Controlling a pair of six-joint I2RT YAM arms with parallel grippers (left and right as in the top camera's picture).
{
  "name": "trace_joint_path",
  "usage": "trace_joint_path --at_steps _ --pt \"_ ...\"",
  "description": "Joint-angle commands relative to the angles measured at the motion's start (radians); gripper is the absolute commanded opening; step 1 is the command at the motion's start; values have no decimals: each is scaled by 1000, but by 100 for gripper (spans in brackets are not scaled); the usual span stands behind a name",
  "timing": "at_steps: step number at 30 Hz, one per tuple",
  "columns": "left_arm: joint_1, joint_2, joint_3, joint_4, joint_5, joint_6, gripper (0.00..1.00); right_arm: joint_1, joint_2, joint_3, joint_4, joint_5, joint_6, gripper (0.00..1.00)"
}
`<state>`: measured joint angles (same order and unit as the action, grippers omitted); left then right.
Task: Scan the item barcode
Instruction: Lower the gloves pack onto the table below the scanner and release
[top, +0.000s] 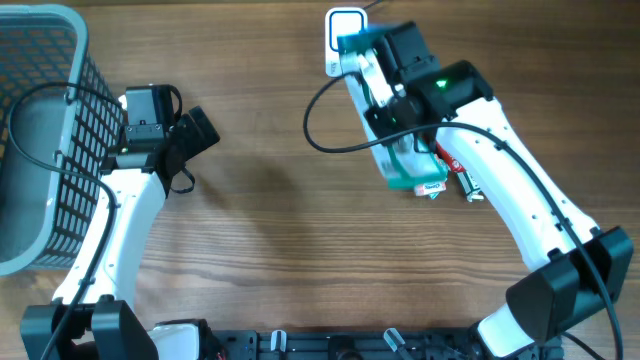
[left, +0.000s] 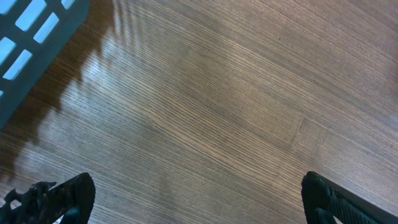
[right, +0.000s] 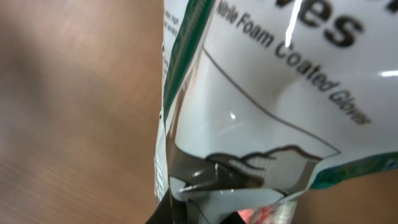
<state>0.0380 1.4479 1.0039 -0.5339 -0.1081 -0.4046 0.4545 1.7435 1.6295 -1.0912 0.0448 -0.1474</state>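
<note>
My right gripper (top: 392, 118) is shut on a white and green packet of foam coated gloves (top: 408, 168), the item. It holds the packet above the table at the back, one end close to a white scanner (top: 343, 30). In the right wrist view the gloves packet (right: 267, 118) fills the right part of the frame, and its crumpled lower edge is pinched in my right gripper (right: 202, 208). No barcode shows in any view. My left gripper (top: 197, 130) stands open over bare wood beside the basket, and in its own view the left gripper (left: 199, 202) has nothing between its fingertips (left: 68, 196).
A grey mesh basket (top: 45, 130) stands at the far left, and a corner of the basket (left: 31, 37) shows in the left wrist view. A red and white item (top: 462, 178) lies under my right arm. A black cable (top: 312, 130) loops out from my right gripper.
</note>
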Motion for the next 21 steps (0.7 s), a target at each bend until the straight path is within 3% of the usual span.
trace_joint_path --at_steps 1,8,11,13,15,16,21 --pt "4 7 11 3 -10 8 100 -10 7 -77 -33 -176 53 4" --pt "4 7 11 3 -10 8 100 -12 7 -232 89 -172 54 9" --pt "4 7 11 3 -10 8 100 -16 8 -238 87 -167 53 36" --pt "4 7 11 3 -10 8 100 -16 8 -238 85 -145 54 61" --pt "4 7 11 3 -10 8 100 -16 8 -238 85 -126 54 74" --pt "4 7 11 3 -10 8 100 -16 9 -238 85 -113 64 100" --pt "4 7 11 3 -10 8 100 -17 9 -238 115 -96 105 100"
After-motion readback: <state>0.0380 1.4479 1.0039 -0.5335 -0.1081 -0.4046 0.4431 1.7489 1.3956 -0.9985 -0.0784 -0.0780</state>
